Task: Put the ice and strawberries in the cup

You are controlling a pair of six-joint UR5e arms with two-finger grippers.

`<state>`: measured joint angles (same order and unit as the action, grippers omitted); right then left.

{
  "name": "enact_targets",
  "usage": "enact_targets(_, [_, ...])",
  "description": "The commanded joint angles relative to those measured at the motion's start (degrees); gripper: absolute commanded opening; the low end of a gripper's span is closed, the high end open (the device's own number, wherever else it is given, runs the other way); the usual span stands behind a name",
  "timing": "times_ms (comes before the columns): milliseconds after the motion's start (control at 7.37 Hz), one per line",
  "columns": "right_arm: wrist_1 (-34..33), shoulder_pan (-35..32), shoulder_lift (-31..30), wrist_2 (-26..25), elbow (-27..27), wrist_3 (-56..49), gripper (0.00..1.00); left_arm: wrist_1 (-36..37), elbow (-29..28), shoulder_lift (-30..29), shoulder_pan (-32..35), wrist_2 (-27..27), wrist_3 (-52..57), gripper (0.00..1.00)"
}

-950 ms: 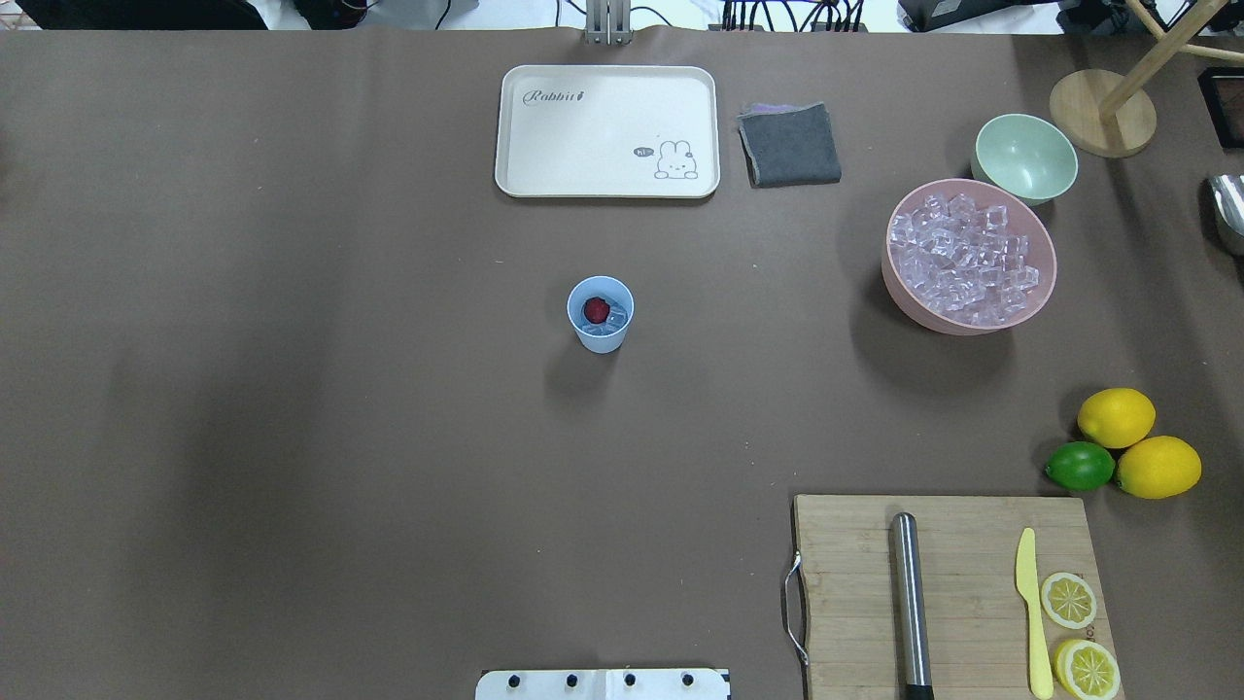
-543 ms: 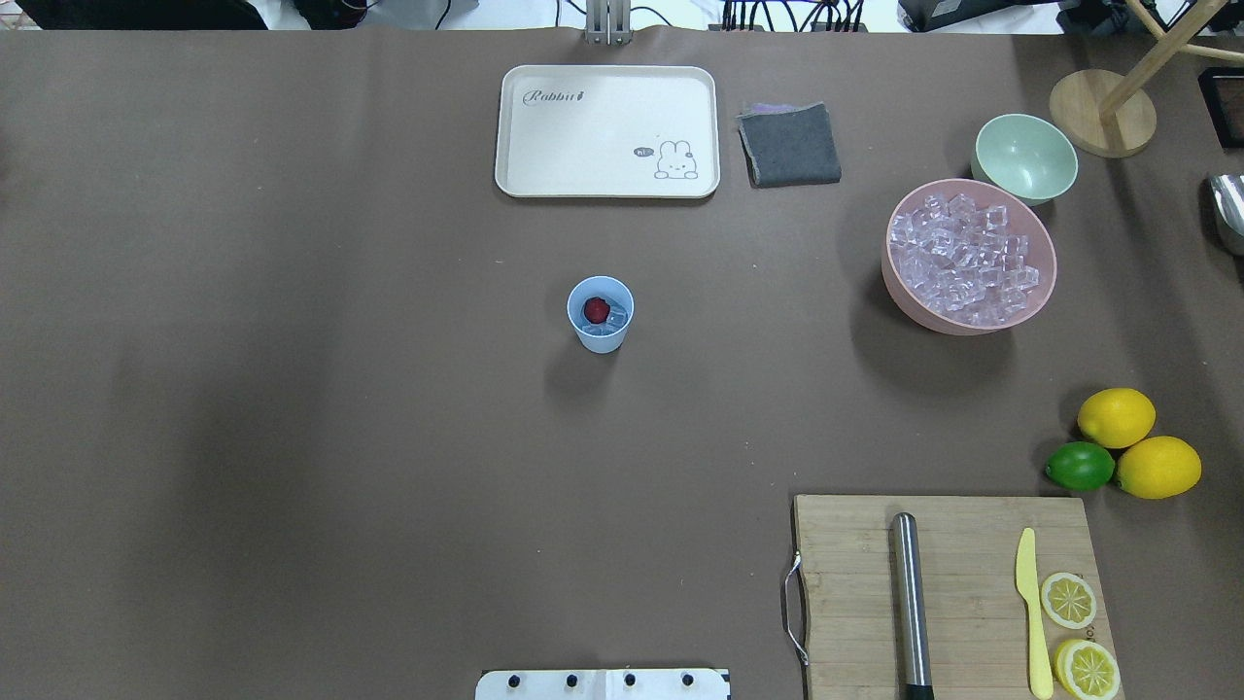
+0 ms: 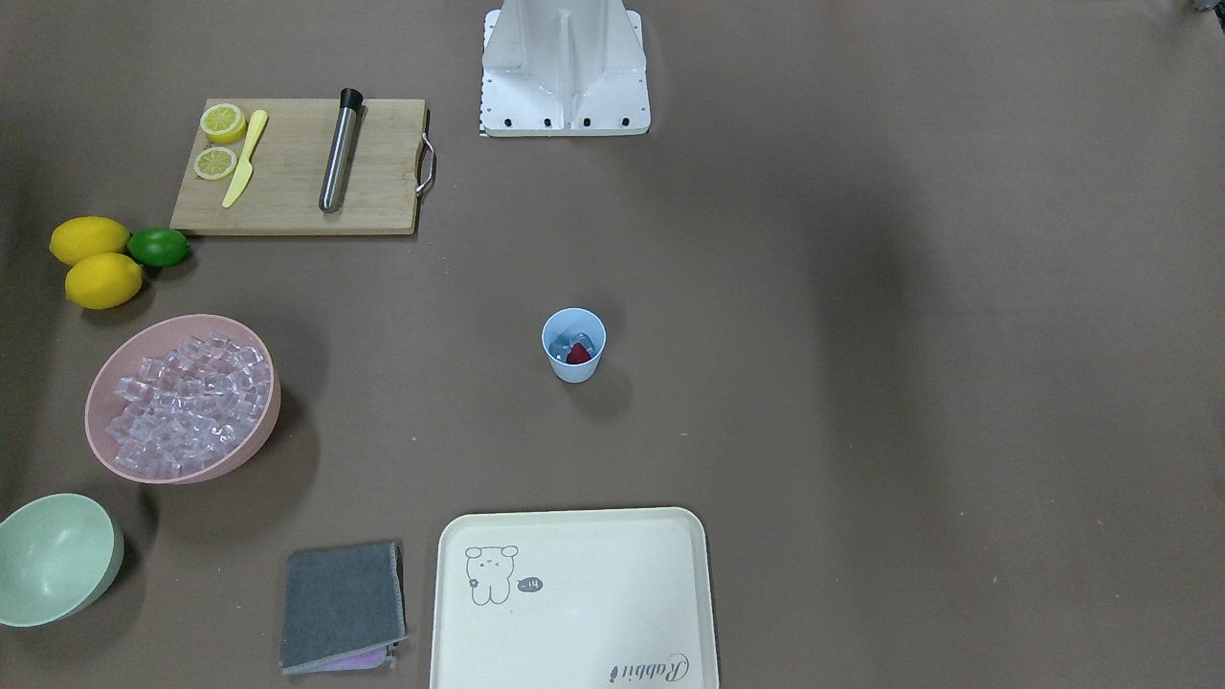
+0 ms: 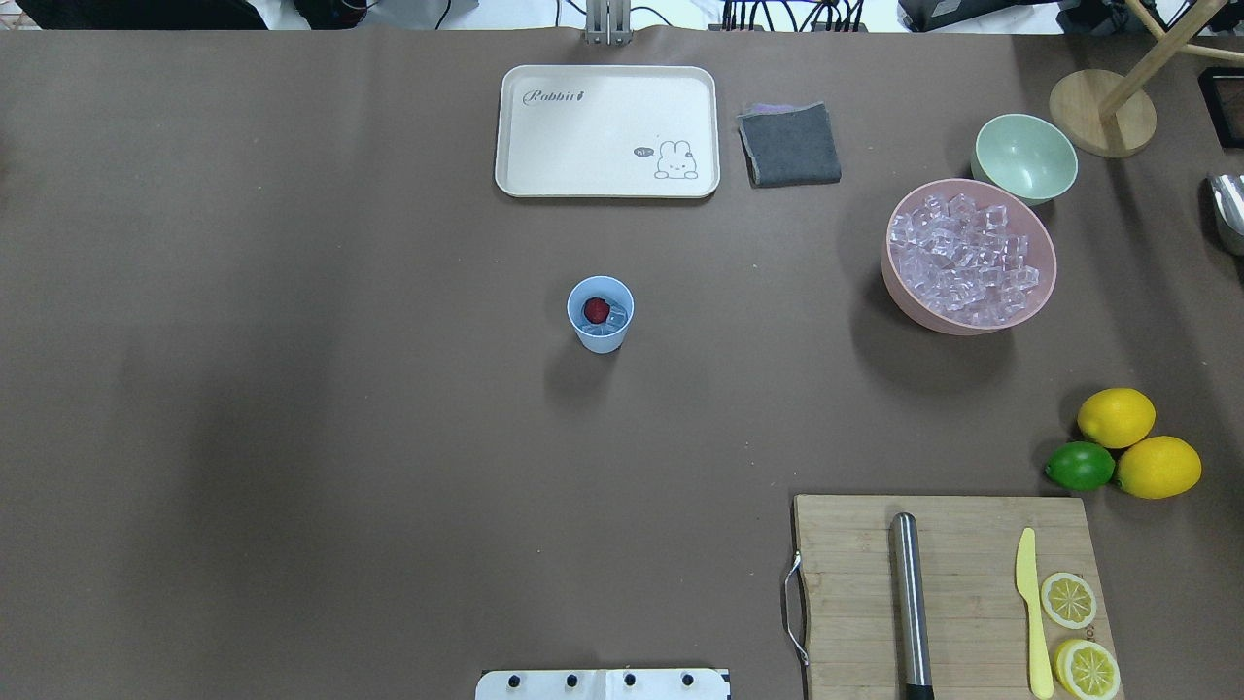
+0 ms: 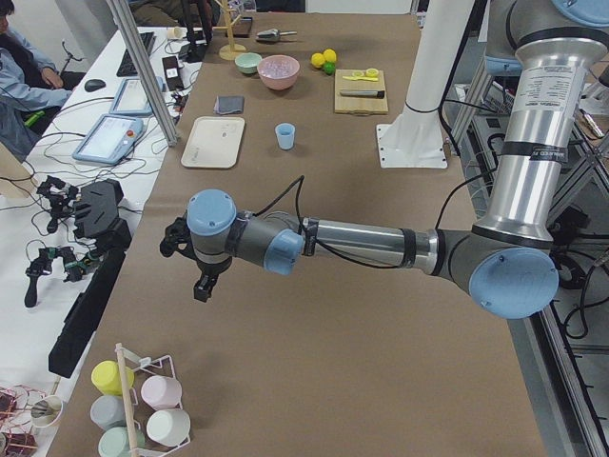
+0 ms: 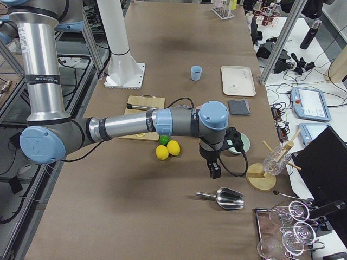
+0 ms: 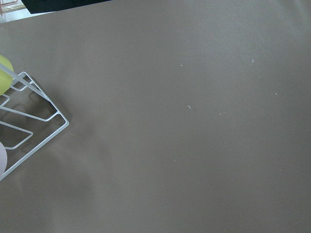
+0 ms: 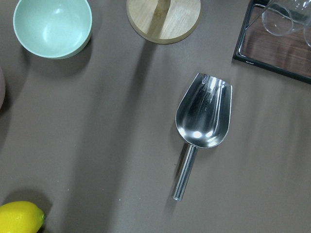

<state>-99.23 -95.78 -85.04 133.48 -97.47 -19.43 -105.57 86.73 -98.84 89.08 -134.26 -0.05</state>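
The light blue cup [image 4: 603, 342] stands upright mid-table, also in the front-facing view [image 3: 574, 373]. In it lies a red strawberry [image 4: 596, 310] on clear ice cubes [image 4: 614, 321]. More ice [image 4: 967, 258] fills the pink bowl [image 4: 899, 297] at the right. My left gripper [image 5: 203, 286] shows only in the exterior left view, far from the cup over bare table near a cup rack. My right gripper [image 6: 215, 172] shows only in the exterior right view, above a metal scoop [image 8: 203, 116]. I cannot tell whether either is open or shut.
A pale green bowl [image 4: 1025, 156] sits behind the pink bowl. A cream tray [image 4: 607, 131] and grey cloth [image 4: 789, 144] lie at the far edge. A cutting board [image 4: 855, 583] with muddler, knife and lemon slices is near right, with lemons [image 4: 1116, 416] and a lime [image 4: 1079, 466] beside it.
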Motion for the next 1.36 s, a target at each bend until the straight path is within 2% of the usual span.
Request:
enact_targets(0, [-0.52, 0.06, 0.32, 0.29, 0.35, 0.09, 0.99, 0.19, -0.68, 0.57, -0.67, 2.78, 0.14, 0.97])
enact_targets(136, [-0.35, -0.02, -0.73, -0.06, 0.44, -0.17, 0.99, 0.36, -0.34, 0.67, -0.67, 2.35, 0.14, 0.97])
enact_targets(271, [-0.35, -0.02, -1.43, -0.15, 0.35, -0.26, 0.99, 1.76, -0.94, 0.75, -0.67, -0.62, 0.23, 0.97])
enact_targets(543, [-0.18, -0.02, -1.44, 0.02, 0.35, -0.44, 0.99, 7.45, 0.80, -0.12, -0.05, -4.94, 0.23, 0.97])
enact_targets(678, [-0.18, -0.02, -1.18, -0.32, 0.53, -0.52, 0.99, 10.62, 1.68, -0.30, -0.22, -4.95, 0.23, 0.97])
enact_targets(1221, [-0.18, -0.02, -0.74, -0.15, 0.00, -0.52, 0.99, 11.00, 0.73, 0.06, -0.49, -4.43, 1.11, 0.97])
